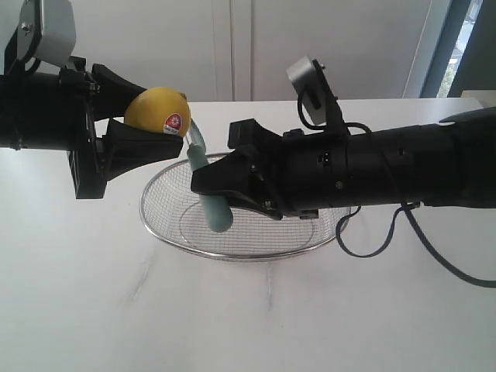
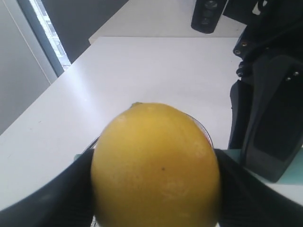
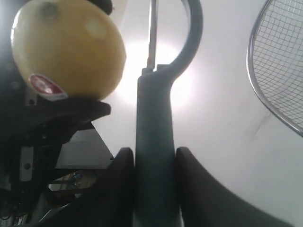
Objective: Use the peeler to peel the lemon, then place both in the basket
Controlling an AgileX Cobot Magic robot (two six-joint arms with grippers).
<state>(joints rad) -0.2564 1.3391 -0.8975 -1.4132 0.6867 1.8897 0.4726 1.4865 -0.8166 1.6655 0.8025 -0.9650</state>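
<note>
The yellow lemon [image 1: 157, 111] with its red-and-white sticker is clamped in my left gripper [image 1: 133, 108], held in the air above the basket's left rim. It fills the left wrist view as a big lemon [image 2: 155, 166] between the two dark fingers. My right gripper [image 1: 225, 180] is shut on the pale teal handle of the peeler [image 1: 211, 194], which stands nearly upright over the basket [image 1: 166, 232]. The peeler's looped head reaches up to the lemon's sticker side. The right wrist view shows the peeler [image 3: 155, 142] between the fingers, beside the lemon [image 3: 68, 49].
The wire mesh basket [image 3: 265, 94] rests on the white table [image 1: 256, 310] under both grippers. The right arm's black body and cable stretch across the right half of the table. A white wall and a window edge lie behind.
</note>
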